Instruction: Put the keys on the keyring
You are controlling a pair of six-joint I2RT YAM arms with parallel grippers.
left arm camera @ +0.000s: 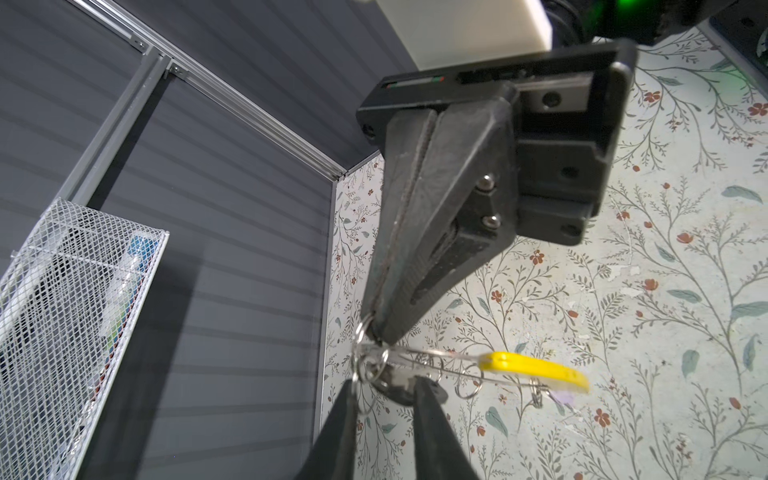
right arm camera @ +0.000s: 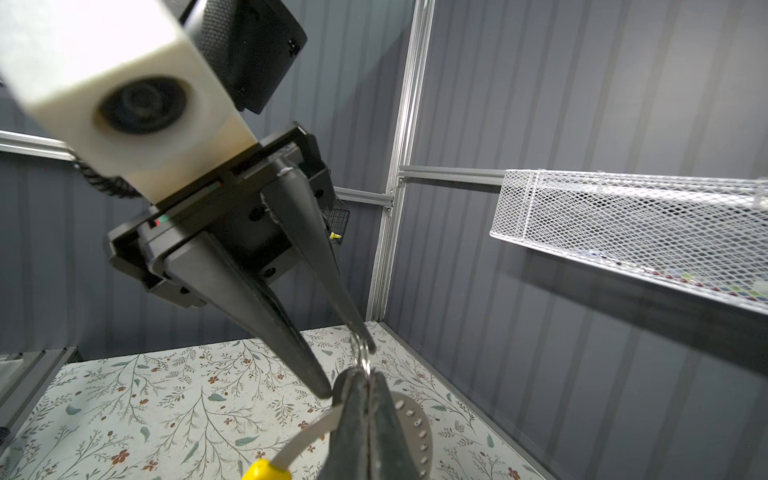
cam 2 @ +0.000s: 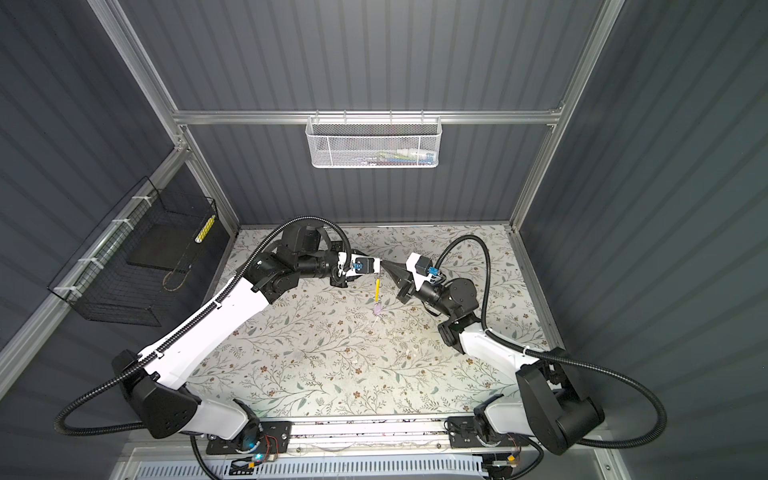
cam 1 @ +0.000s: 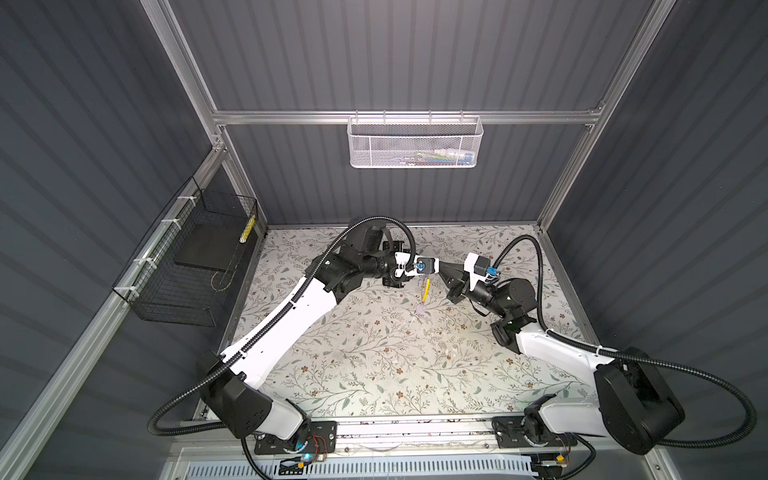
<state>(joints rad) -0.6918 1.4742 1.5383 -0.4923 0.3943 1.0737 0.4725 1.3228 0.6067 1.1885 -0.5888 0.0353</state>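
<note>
The right gripper (left arm camera: 376, 328) is clamped tight on the keyring (right arm camera: 308, 433), yellow tag (left arm camera: 536, 370) dangling. The left gripper (left arm camera: 386, 384) stands part open, apparently straddling a dark key (left arm camera: 392, 395).

- I'm looking at a robot test cell in a lab: bare aluminium frame (cam 1: 407, 117) bars box in the space, filled in with grey ribbed wall panels (cam 1: 395, 54).
- Two black-and-white robot arms, the left arm (cam 1: 291, 316) and the right arm (cam 1: 552, 345), are bolted to a metal rail (cam 1: 415, 432) at the front, with black hoses looping off them.
- A small circuit board (cam 1: 307, 456) with loose wires sits by the rail.
- A white mesh basket (cam 1: 415, 143) and a black wire basket (cam 1: 183, 266) hang from the frame.
- A flowered sheet (cam 1: 395, 365) covers the table.
</note>
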